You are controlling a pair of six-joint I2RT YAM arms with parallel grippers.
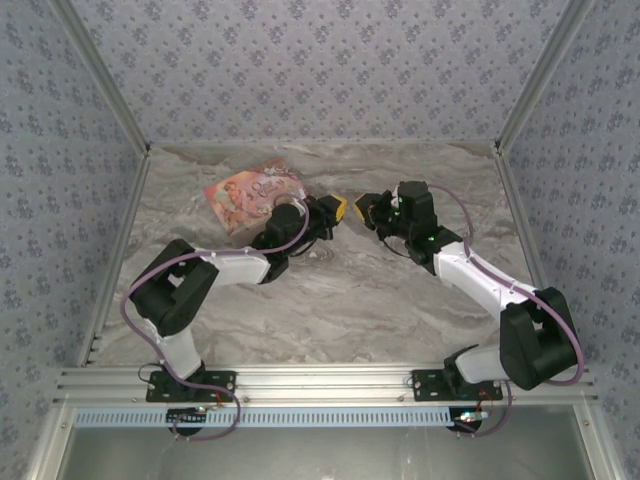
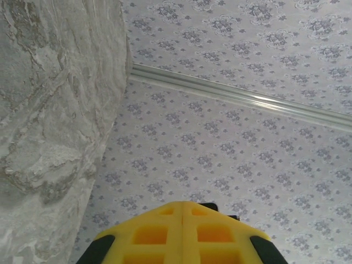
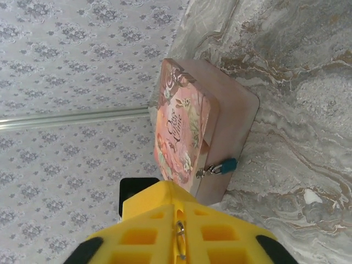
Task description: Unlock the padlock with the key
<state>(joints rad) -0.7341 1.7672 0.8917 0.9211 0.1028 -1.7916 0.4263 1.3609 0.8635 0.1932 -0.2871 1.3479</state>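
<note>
The small blue padlock hangs by its silvery shackle from the clasp on the side of the pink box, out ahead of my right gripper. My right gripper has its yellow jaws close together, with the slim metal key lying in the slit between them. My left gripper meets the right gripper tip to tip above the table's middle. The left gripper's yellow fingers sit right at the right gripper's tip. My left gripper is shut; nothing shows between its jaws.
The pink box lies on the marble table at the back left, just behind my left arm. Patterned walls close in the back and both sides. A metal rail runs along the near edge.
</note>
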